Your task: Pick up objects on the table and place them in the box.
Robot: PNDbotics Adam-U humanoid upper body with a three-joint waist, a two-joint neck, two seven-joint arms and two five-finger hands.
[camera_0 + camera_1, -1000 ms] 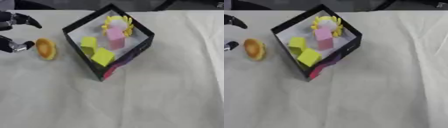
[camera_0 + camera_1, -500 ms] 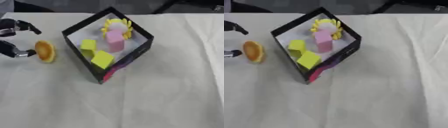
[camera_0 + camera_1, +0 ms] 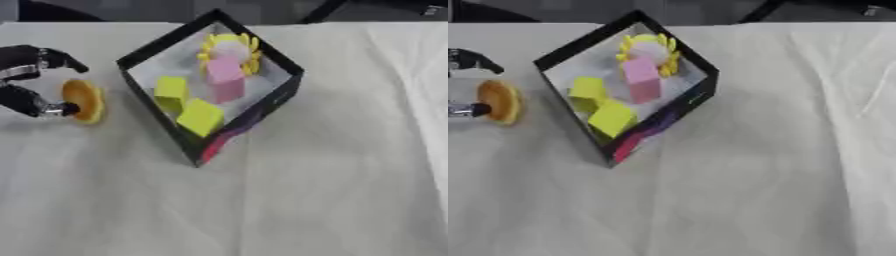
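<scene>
- Orange disc [image 3: 84, 101] lies on the white-covered tabletop [image 3: 332, 170], just left of the black box [image 3: 210, 80].
- Left hand [image 3: 26, 80] is at the disc, fingers [image 3: 59, 59] still open, thumb touching.
- Inside the box: two yellow blocks [image 3: 199, 117], a pink block [image 3: 226, 77], a yellow flower shape [image 3: 229, 46].

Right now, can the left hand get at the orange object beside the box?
Probably yes. The left hand is already at the orange object, thumb tip touching its edge and fingers open above it, with nothing between them; the box stands apart to the right.
</scene>
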